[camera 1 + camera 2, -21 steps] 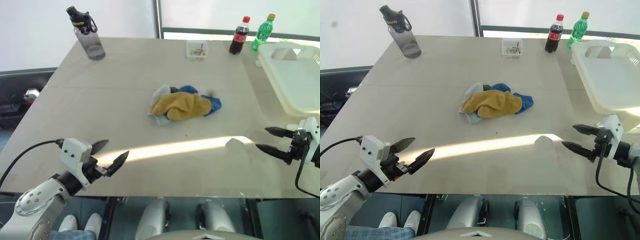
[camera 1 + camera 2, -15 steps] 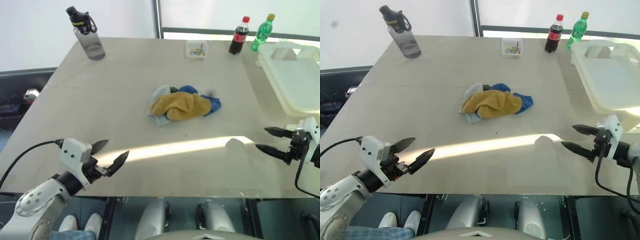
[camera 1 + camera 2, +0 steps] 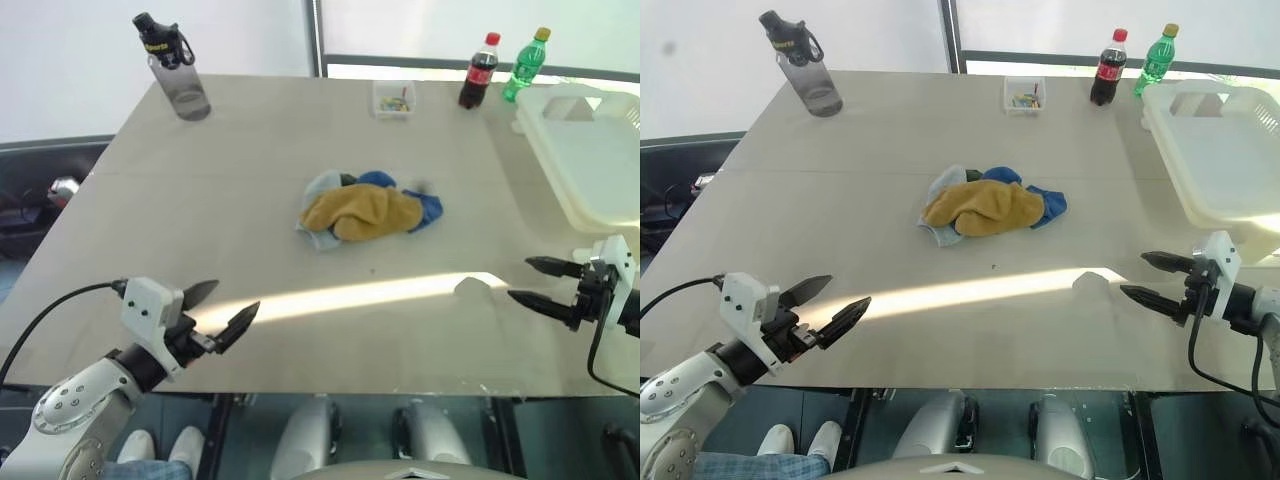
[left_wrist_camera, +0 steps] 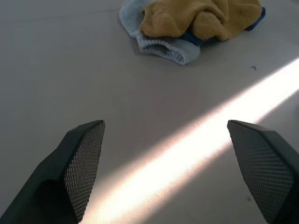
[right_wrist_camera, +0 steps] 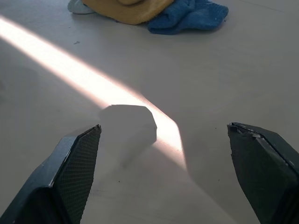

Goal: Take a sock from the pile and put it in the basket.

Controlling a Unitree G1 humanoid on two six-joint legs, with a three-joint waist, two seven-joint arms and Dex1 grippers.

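Observation:
The pile (image 3: 365, 209) of socks lies mid-table, a mustard yellow one on top, bright blue and pale grey-blue ones under it. The white slotted basket (image 3: 590, 150) stands at the table's right edge. My left gripper (image 3: 222, 309) hovers open over the near left part of the table, well short of the pile (image 4: 196, 23). My right gripper (image 3: 530, 282) is open at the near right, in front of the basket, with nothing between its fingers; the pile's blue sock (image 5: 189, 16) lies well ahead of it.
A grey water bottle (image 3: 175, 70) stands at the far left. A small clear box (image 3: 394, 99), a cola bottle (image 3: 478, 72) and a green bottle (image 3: 524, 64) line the far edge. A bright sun stripe (image 3: 350, 296) crosses the near table.
My right gripper has edged slightly left and down in the head views. The left gripper and the pile have stayed put.

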